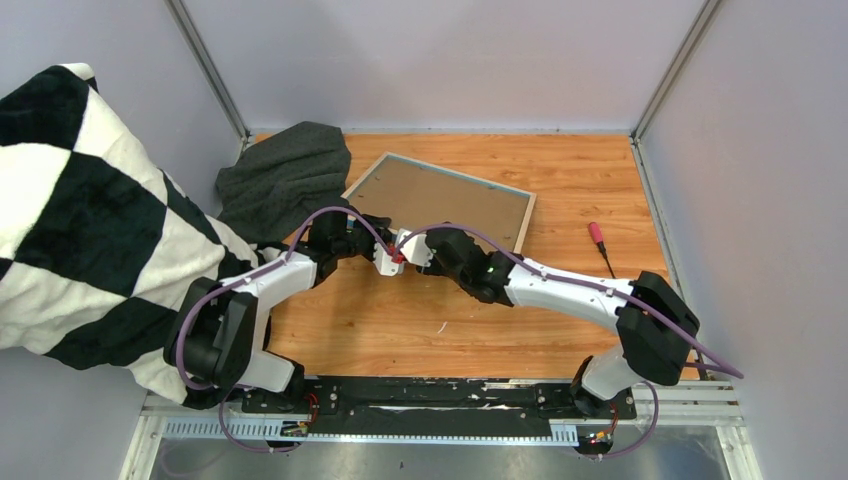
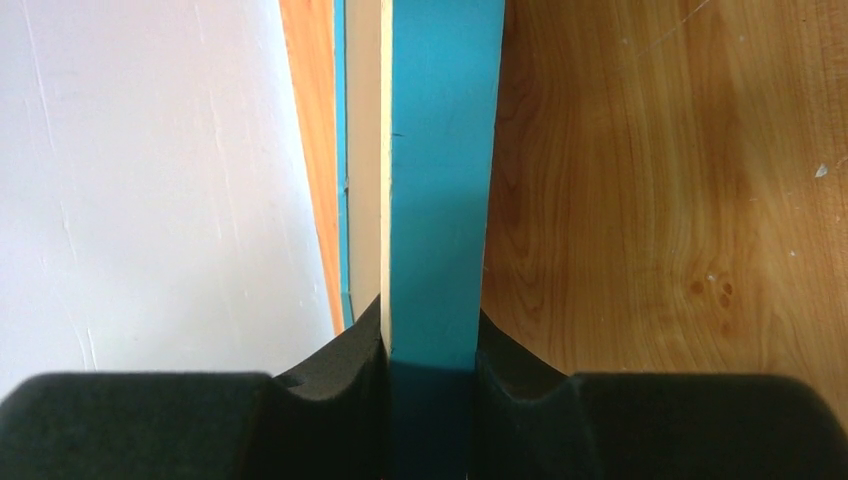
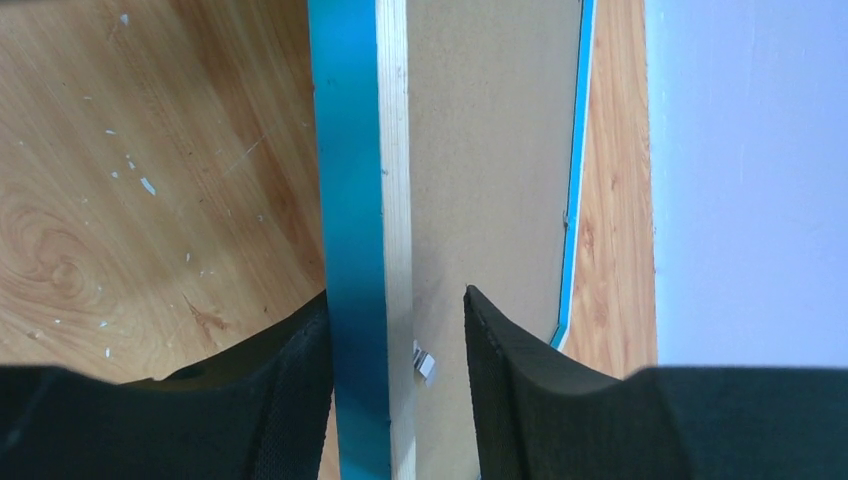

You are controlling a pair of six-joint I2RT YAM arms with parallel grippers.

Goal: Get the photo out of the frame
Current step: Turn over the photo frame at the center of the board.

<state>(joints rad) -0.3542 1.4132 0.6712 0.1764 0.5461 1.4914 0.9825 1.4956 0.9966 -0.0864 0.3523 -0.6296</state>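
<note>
**A:** Where is the frame lying?

**B:** The frame [image 1: 528, 222] is sitting toward the far middle of the wooden table [image 1: 400, 320]. Its back is facing up, so the brown backing board [image 1: 440, 200] is showing. Its blue front is facing the tabletop.

**A:** Which arm is holding it?

**B:** The left gripper [image 2: 432, 345] is clamping the near rail, with both pads pressing on it. It's grasping toward the left end of that rail.

**A:** And the other arm?

**B:** The right gripper [image 3: 398, 340] is straddling the same rail just to the right, with its jaws parted. One finger is touching the blue face. The other finger [image 3: 510, 380] is standing apart from the board, beside a small metal tab [image 3: 424, 364].

**A:** What's lying around it?

**B:** A dark grey cloth [image 1: 285, 175] is bunching just left of the frame, at the far left. A black-and-white checkered blanket [image 1: 80, 220] is hanging at the left edge. A red-handled tool [image 1: 598, 240] is resting to the right, apart from the frame.
</note>
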